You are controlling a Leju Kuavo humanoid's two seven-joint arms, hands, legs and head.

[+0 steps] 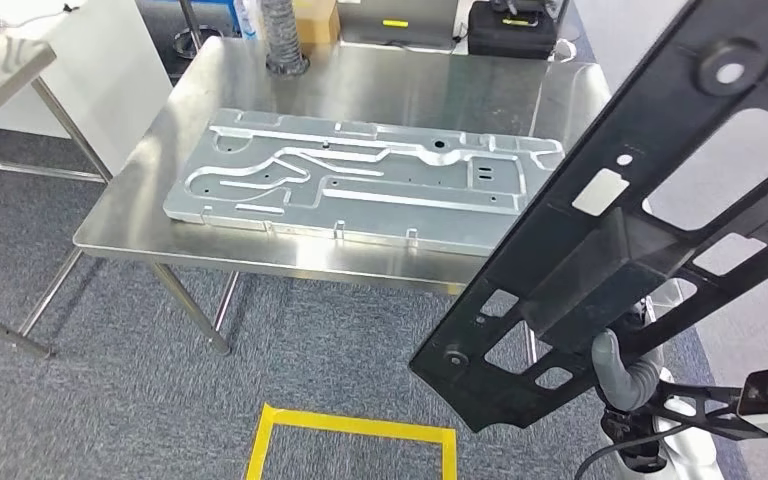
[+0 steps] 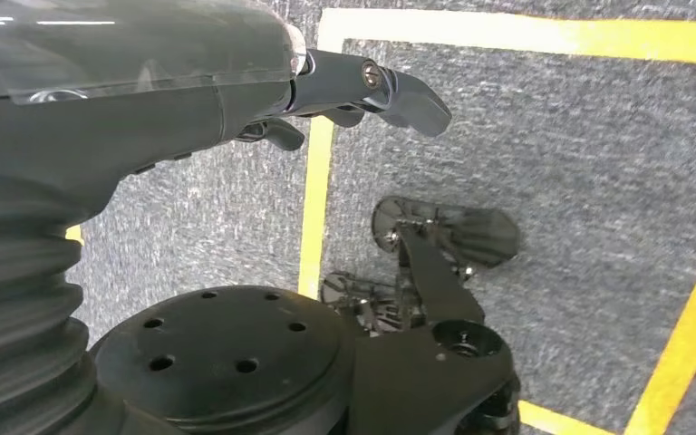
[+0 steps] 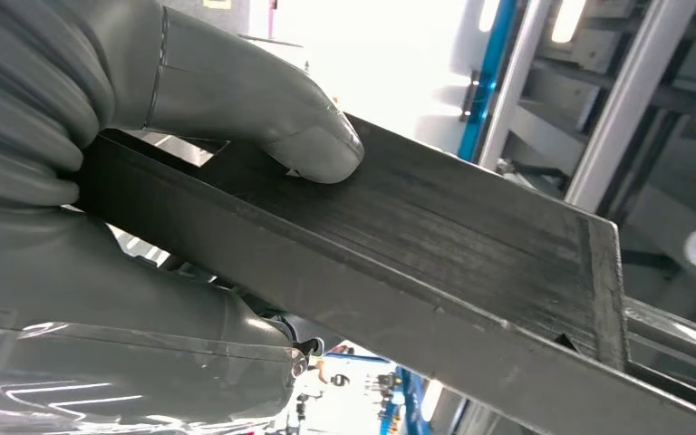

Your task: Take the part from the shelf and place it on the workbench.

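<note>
Black part (image 3: 435, 245) in right robot hand (image 3: 145, 208)

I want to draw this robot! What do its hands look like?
The right hand is grey, with a ribbed cover and a thick, rounded thumb. The left hand has darker fingers with small round screws and a shiny clear cover behind them.

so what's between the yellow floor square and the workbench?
Bare grey carpet, head view, separates the yellow floor square from the workbench.
</note>
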